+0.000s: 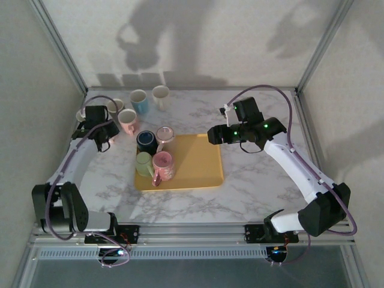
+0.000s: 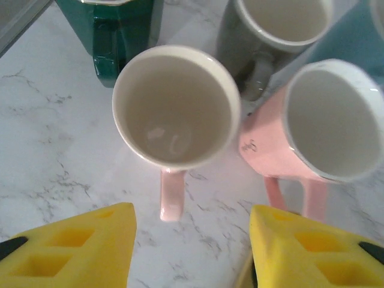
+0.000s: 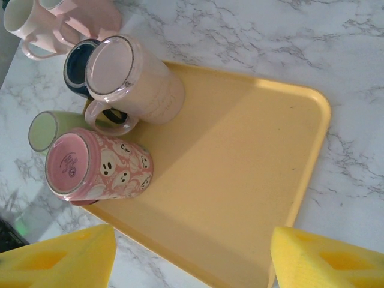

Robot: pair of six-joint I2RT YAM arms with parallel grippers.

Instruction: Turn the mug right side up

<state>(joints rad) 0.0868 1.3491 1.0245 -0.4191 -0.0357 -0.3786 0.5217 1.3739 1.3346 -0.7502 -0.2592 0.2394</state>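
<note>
Left end effector [image 2: 192,255]: spread, pinching nothing. Hovers over the bench [image 2: 54,138], looking down at a slant. Directly ahead of its fingers [image 2: 90,246]: cream mug [image 2: 177,108], right side up, mouth open to the camera, empty, pink handle pointing back at the gap between the fingers. Stands on the marble, clear of both pads. Just beside it, to the end effector's right: pink mug [image 2: 324,120], also upright. Further ahead: grey mug [image 2: 282,24], blue mug [image 2: 354,48], dark green vessel [image 2: 120,30], all cropped.

Right end effector [image 3: 192,258]: spread too, empty. Hangs over one edge of the yellow tray [image 3: 240,168]. Ahead and to its left, on the tray: patterned pink mug [image 3: 99,165] and pale pink mug [image 3: 135,78], both bottoms up. Behind those: navy mug [image 3: 75,66] and green mug [image 3: 45,129], at the tray's far end. Also bottoms up; cannot tell whether fully on the tray.
</note>
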